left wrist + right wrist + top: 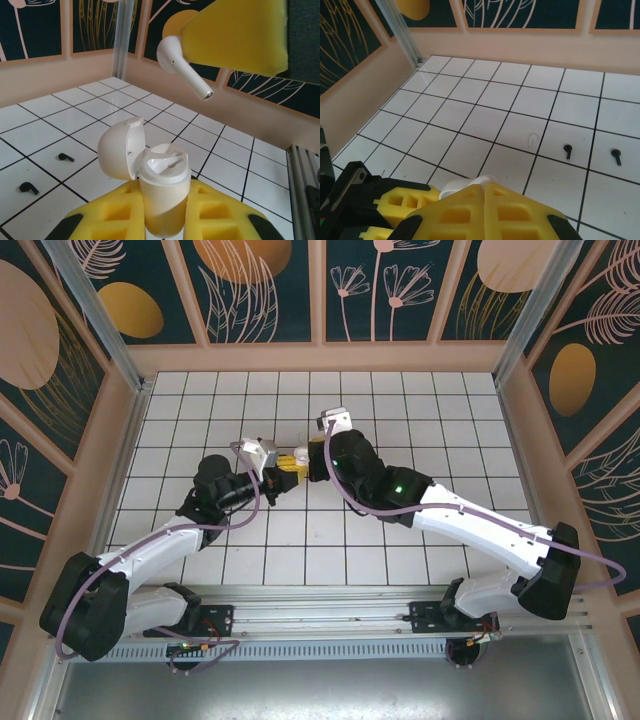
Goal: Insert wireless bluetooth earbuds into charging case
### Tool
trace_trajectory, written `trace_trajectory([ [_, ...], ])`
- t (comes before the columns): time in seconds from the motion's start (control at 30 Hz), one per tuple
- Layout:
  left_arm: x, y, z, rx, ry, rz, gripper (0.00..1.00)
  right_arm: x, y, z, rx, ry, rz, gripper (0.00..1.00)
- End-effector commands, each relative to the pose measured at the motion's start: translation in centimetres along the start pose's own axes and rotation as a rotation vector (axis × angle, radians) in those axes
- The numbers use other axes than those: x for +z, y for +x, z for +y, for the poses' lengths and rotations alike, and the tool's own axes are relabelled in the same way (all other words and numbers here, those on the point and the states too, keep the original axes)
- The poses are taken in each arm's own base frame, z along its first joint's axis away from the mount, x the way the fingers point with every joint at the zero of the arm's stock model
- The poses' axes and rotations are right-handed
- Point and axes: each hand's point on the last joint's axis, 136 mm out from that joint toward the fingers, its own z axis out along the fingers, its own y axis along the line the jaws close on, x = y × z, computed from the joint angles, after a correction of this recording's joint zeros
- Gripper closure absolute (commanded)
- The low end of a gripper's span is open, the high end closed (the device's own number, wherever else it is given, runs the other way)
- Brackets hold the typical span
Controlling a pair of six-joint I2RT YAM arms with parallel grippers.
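Here: left hand (pixel 165 222) clamps open white charging case (pixel 162 180); right hand (pixel 482 205) pinches white earbud (pixel 182 65) just above it.

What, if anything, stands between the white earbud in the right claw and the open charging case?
Nothing visible does. The white earbud, pinched in the right claw, hangs stem-down just off the charging case in the left claw; its lid is swung aside and only open air lies between.

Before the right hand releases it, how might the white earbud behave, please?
The white earbud looks glossy and rounded, so it may slip or pivot in the right hand. It looks small and probably light; dropped, it would likely roll.
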Motion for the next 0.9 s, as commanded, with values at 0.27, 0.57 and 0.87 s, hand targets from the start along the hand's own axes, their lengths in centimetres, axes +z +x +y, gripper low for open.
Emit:
trace_trajectory([
  [0.27,-0.2,-2.5,-2.2,0.042,0.094,-0.053,0.87,1.2,-0.2,1.1,0.025,-0.103,0.031,0.94],
  [0.57,-0.4,-3.0,-2.3,0.02,0.087,-0.059,0.87,0.5,0.4,0.5,0.041,-0.132,0.035,0.94],
  [0.87,-0.3,-2.5,-1.2,-0.011,0.022,-0.036,0.87,-0.3,0.0,-0.7,0.112,-0.155,-0.001,0.94],
])
